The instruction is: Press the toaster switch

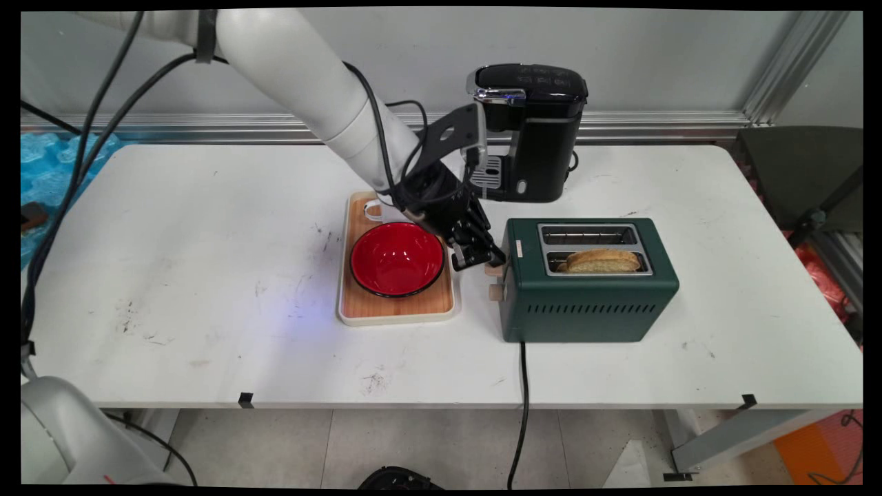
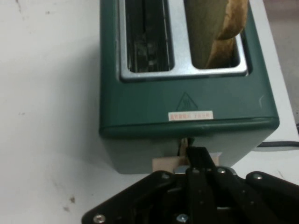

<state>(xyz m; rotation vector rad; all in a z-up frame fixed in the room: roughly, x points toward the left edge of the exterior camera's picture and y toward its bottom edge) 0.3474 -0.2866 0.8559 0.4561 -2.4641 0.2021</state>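
A dark green two-slot toaster [image 1: 586,296] [image 2: 187,102] stands right of centre on the white table. A slice of toast [image 1: 603,260] [image 2: 229,28] sticks out of its near slot; the far slot is empty. My gripper [image 1: 490,259] [image 2: 198,157] is at the toaster's left end, shut, with the fingertips pressed together right on the pale wooden lever [image 1: 493,270] [image 2: 164,164]. A second wooden knob [image 1: 494,292] sits lower on the same end, untouched.
A wooden tray [image 1: 358,306] left of the toaster holds a red bowl [image 1: 396,258] and a white cup [image 1: 372,209] partly hidden by my arm. A black coffee machine [image 1: 534,131] stands behind. The toaster's black cord [image 1: 522,372] runs off the table's front edge.
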